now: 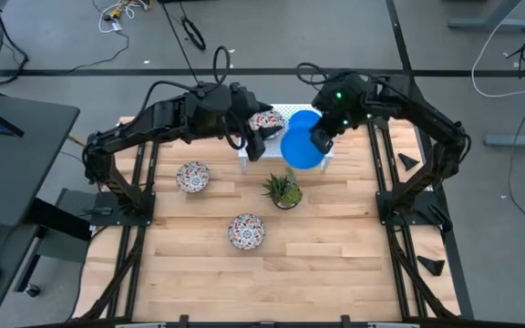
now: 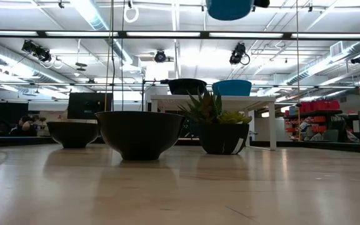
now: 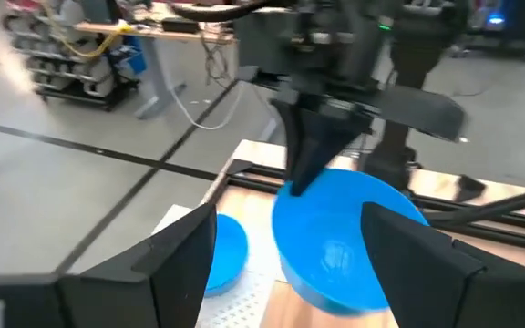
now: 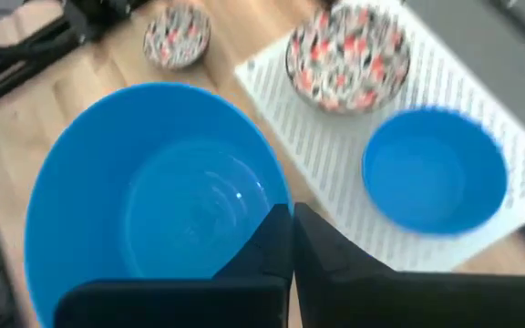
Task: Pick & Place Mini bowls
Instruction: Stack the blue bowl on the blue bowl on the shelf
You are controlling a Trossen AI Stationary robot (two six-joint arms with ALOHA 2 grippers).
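One blue bowl (image 1: 300,150) hung above centre, its rim clamped in the right gripper (image 1: 321,139), over the white rack (image 1: 292,115). Setting it down seemed next. Beside it, the left gripper (image 1: 254,137) waited, jaws apart.

Blue bowl (image 1: 301,150) aloft, floral bowls (image 1: 192,177) tabled
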